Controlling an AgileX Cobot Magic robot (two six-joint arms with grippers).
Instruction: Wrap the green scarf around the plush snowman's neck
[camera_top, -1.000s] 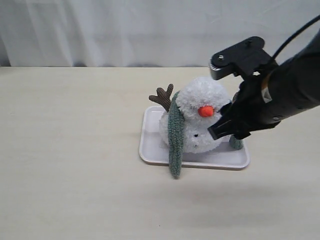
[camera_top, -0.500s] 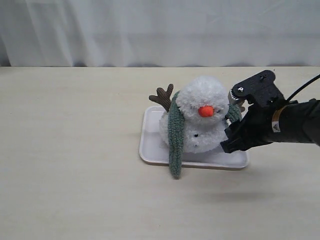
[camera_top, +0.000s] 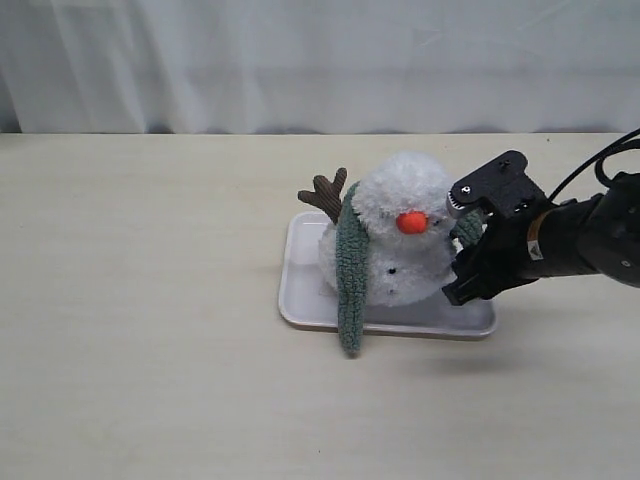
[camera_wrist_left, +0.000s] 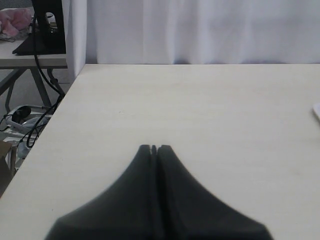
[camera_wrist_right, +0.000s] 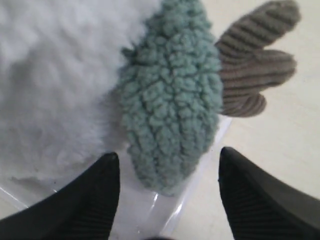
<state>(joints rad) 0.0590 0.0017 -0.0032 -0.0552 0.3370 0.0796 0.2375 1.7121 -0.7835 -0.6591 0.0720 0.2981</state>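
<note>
Fuzzy sage-green fleece scarf (camera_top: 350, 270) hangs either side of the fluffy white plush snowman (camera_top: 405, 265) on a flat white tray (camera_top: 296, 300). Right gripper (camera_wrist_right: 168, 152) is partly open and empty, straddling the scarf's rounded end. Judged light, limp and compressible: pinch near that end. Left gripper (camera_wrist_left: 155, 148) is closed, empty.

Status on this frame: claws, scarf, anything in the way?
Left claw shut, over the table. Right claw open, straddling one end of the green scarf beside the plush snowman. Other end hangs down its front. Nothing blocking.
</note>
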